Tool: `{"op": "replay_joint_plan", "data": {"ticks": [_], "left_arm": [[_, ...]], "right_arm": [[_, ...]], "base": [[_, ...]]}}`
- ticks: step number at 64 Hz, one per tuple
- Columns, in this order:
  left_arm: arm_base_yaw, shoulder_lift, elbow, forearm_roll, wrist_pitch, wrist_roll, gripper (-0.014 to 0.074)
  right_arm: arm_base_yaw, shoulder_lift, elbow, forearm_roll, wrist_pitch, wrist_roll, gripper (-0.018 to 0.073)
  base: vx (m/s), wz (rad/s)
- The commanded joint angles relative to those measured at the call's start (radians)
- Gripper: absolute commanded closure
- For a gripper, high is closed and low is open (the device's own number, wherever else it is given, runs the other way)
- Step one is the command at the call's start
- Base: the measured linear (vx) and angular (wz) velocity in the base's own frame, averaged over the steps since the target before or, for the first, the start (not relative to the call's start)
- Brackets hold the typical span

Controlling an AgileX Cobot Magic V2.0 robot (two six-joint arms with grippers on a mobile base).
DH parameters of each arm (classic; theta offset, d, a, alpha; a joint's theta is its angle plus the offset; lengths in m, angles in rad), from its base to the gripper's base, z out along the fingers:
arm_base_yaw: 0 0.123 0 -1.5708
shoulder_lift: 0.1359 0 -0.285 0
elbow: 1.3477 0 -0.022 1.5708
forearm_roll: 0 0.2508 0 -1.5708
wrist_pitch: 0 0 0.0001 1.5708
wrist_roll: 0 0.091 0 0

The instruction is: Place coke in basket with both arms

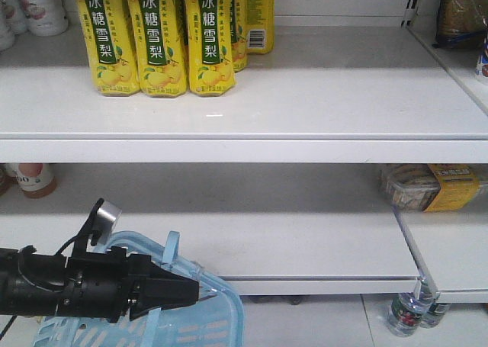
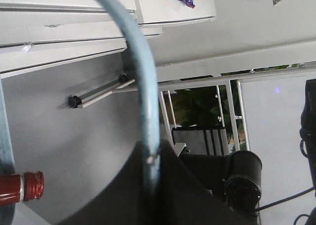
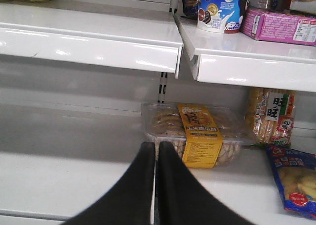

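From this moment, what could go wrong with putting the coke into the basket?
1. The left gripper has its jaws shut on one thin handle of the basket, so the basket may tilt or slip.
2. The coke shows only in the left wrist view. The right gripper, jaws shut, faces a biscuit tray, and other snack packs are nearby, so a wrong pick is possible.

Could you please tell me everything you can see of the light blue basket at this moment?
The basket is light blue plastic with slotted sides and thin pale-blue handles. It sits low at the lower left of the front view, below the white shelves, only partly in frame. The left gripper is shut on one handle; in the left wrist view that handle runs as a curved blue band into the closed jaws. A red-capped coke bottle can be seen at the basket's rim.
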Motion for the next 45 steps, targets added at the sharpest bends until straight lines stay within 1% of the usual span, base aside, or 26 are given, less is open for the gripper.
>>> {"op": "replay_joint_plan", "data": {"ticks": [1,45], "left_arm": [[-0.004,-0.035,-0.025,-0.123,0.1,0.011,0.0603],[-0.004,-0.035,-0.025,-0.123,0.1,0.011,0.0603]], "right_arm": [[-0.007,0.014,-0.024,0.006,-0.081,0.0,0.0568],[-0.007,0.014,-0.024,0.007,-0.078,0.0,0.0568]], "base": [[0.0,0.0],[0.0,0.0]]}}
